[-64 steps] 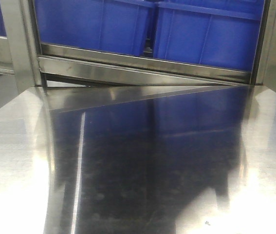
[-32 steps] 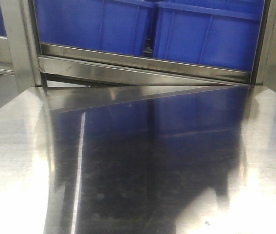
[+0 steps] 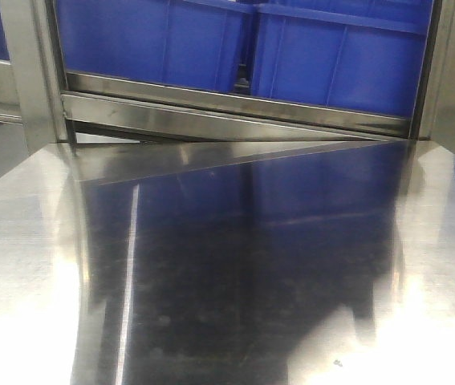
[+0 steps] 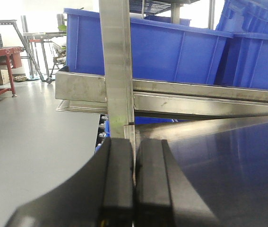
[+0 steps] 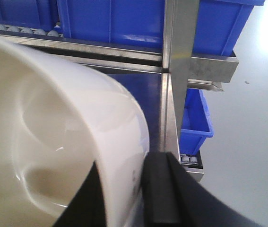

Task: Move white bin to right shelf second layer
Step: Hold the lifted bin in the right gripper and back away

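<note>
The white bin [image 5: 67,142] fills the left of the right wrist view, glossy and cream, with its mouth towards the camera. My right gripper [image 5: 129,165] is shut on its wall, one finger inside and one finger [image 5: 159,189] outside. My left gripper [image 4: 134,142] is shut with nothing between its black fingers, above the edge of the mirror-like steel table [image 4: 228,156]. A steel rack level with white rollers [image 5: 20,29] lies ahead. I cannot tell whether it is the right shelf second layer. The front view shows no gripper and only a sliver of the white bin, at its upper right edge.
Large blue crates [image 3: 171,40] stand on the rack level behind the steel table [image 3: 227,265]. Steel uprights [image 4: 117,71] [image 5: 178,47] rise close in front of each wrist. A smaller blue bin [image 5: 195,123] sits on a lower roller level, with grey floor [image 5: 247,142] beyond.
The front view has shifted very slightly against the rack and crates. Nothing else in it has moved.
</note>
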`<control>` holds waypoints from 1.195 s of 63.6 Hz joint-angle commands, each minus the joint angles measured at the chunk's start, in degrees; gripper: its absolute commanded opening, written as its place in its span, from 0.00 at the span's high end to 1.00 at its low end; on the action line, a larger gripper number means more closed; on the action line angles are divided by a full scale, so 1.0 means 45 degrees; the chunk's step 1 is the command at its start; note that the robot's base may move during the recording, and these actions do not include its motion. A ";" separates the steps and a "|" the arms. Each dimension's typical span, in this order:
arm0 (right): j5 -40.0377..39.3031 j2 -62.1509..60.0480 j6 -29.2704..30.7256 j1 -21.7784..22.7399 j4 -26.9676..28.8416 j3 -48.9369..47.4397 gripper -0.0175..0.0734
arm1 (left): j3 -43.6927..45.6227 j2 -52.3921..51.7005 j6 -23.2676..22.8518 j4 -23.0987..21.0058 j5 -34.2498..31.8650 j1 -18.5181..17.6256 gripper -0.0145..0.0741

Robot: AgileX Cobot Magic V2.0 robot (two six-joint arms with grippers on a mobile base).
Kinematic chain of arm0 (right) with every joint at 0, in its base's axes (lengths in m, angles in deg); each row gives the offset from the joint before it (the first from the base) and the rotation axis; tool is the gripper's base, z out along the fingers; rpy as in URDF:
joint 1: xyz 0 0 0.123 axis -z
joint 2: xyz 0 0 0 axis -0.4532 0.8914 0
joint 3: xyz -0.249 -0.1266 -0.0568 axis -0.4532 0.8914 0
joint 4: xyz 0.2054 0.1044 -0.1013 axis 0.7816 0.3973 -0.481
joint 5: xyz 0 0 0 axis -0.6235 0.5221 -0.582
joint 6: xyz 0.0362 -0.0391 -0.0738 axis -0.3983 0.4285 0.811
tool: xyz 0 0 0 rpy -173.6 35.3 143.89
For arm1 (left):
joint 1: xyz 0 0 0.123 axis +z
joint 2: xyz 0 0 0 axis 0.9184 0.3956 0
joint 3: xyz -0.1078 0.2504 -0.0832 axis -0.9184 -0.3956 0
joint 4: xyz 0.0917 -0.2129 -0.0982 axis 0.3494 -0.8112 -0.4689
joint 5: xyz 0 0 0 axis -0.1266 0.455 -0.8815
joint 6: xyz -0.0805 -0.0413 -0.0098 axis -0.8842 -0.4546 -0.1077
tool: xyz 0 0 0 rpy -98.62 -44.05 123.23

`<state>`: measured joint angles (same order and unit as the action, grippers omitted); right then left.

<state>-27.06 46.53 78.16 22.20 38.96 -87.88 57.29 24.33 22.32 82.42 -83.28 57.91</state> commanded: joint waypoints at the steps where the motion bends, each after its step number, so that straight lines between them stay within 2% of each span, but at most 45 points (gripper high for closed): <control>1: -0.1384 -0.0004 0.0053 0.0070 -0.0068 -0.0354 0.75 | -0.0423 -0.0168 -0.0095 -0.0064 -0.1111 0.0007 0.74; 76: -0.1370 -0.0004 0.0053 0.0070 -0.0068 -0.0354 0.75 | -0.0423 -0.0168 -0.0095 -0.0064 -0.1111 -0.0034 0.74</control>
<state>-27.06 46.41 78.16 22.20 38.96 -87.78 57.29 24.33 22.32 82.42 -83.28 57.91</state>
